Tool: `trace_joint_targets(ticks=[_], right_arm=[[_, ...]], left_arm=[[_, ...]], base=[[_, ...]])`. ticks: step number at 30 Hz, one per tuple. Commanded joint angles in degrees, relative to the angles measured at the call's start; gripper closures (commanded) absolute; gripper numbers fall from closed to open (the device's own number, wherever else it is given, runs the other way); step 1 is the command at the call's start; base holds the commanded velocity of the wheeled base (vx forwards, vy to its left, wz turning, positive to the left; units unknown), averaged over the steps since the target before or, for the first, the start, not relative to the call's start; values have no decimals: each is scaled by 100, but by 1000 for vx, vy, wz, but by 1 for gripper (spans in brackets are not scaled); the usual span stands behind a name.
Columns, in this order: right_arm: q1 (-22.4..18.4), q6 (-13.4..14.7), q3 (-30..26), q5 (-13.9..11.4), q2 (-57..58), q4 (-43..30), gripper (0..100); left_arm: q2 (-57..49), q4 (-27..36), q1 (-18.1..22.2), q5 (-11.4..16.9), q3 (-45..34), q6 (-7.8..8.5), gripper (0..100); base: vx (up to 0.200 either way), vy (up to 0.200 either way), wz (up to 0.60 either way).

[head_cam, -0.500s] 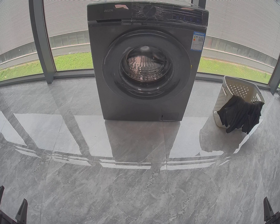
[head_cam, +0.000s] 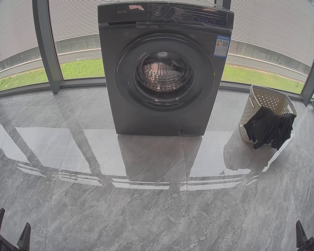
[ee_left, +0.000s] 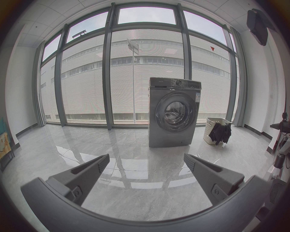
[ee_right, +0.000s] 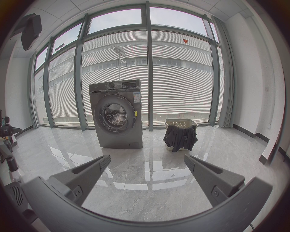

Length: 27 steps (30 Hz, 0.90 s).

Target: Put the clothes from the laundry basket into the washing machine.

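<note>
Perforated plastic laundry basket [head_cam: 248,114], limp dark clothes [head_cam: 269,127], round-doored washing machine [head_cam: 162,76]

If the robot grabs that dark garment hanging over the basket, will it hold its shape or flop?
Probably floppy: the dark garment droops in folds over the rim of the laundry basket. It looks thin, so likely light. Tugging sideways might tip the perforated basket.

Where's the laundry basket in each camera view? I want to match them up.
Head view: the laundry basket stands on the floor at the right, beside the washing machine.
Left wrist view: the laundry basket sits far off, between the washing machine and the room's corner.
Right wrist view: the laundry basket sits beside the washing machine, before the window.
Shared landmark: the washing machine; dark clothes hang over the basket's near rim.
</note>
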State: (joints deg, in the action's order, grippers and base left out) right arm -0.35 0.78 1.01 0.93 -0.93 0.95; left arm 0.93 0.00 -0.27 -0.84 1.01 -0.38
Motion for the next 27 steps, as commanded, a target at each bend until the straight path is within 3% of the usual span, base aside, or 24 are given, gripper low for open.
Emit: trace_joint_targets(ticks=[1, 6, 7, 9, 25, 27], right_arm=[[0, 27, -101, 13, 93, 2, 0], [0, -34, -101, 4, 93, 2, 0], [0, -43, -101, 4, 93, 2, 0], [-9, -34, -101, 4, 93, 2, 0], [-9, -34, -101, -5, 93, 2, 0], [0, -34, -101, -5, 93, 2, 0]], left_arm=[[-93, 0, 0, 5, -101, 20, 0], [-93, 0, 9, 5, -101, 11, 0], [-93, 0, 0, -4, -101, -50, 0], [-93, 0, 0, -13, -92, -112, 0], [-93, 0, 0, -13, -92, -103, 0], [-93, 0, 0, -13, -101, -94, 0]], base=[[0, 0, 0], [0, 0, 0], [0, 0, 0], [200, 0, 0], [200, 0, 0], [0, 0, 0]])
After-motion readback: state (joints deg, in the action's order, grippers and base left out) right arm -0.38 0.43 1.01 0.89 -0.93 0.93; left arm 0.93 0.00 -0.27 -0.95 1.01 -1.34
